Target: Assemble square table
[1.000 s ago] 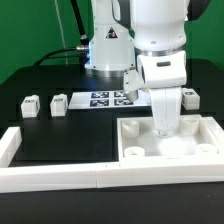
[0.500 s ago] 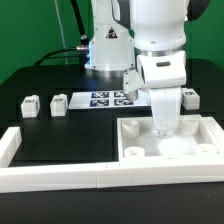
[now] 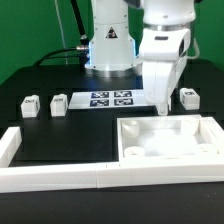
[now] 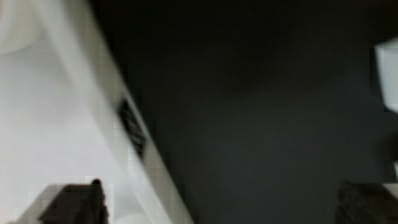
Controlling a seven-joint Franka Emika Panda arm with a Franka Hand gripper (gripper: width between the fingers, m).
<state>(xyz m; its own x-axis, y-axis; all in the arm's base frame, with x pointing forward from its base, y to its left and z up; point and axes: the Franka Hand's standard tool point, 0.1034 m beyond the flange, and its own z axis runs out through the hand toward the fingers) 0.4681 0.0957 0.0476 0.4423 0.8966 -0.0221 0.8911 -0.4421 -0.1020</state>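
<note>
claw (image 3: 161, 106) released, raised by tabletop (image 3: 131, 128) | leg (image 3: 187, 97) near | marker board (image 3: 110, 98), border wall (image 3: 60, 176) around

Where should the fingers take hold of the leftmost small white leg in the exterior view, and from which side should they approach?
Grip the leftmost leg across its opposite side faces, coming straight down from above. It sits low on the black table with a gap to the next leg, so the fingers should fit either side; a sideways approach would likely just push it.
</note>
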